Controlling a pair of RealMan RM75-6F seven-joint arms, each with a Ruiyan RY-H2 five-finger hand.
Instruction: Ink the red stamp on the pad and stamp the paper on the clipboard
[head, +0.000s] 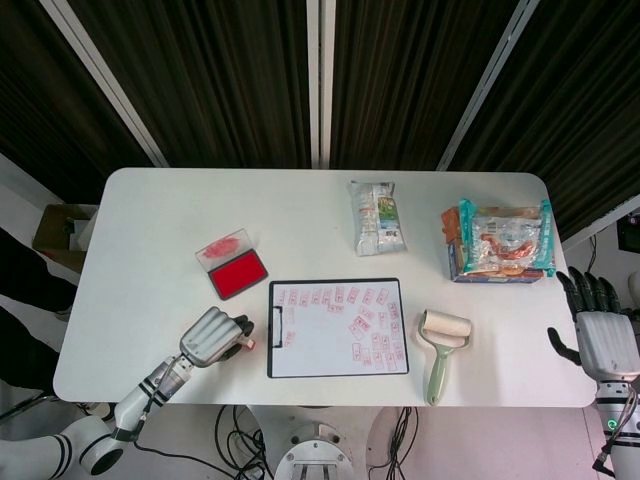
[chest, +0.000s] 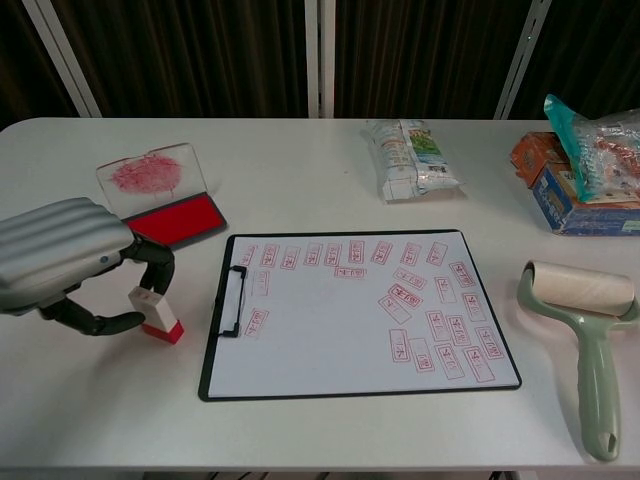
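Observation:
The red stamp, white on top with a red base, stands on the table just left of the clipboard. My left hand reaches over it from the left and pinches it, thumb against its left side and fingers curled down against its far side. The paper on the clipboard carries several red stamp marks. The open ink pad lies behind the stamp with its stained clear lid up. My right hand hangs open off the table's right edge.
A green-handled lint roller lies right of the clipboard. A snack bag sits behind it, and a box with packets at the far right. The table's front edge is close to my left hand.

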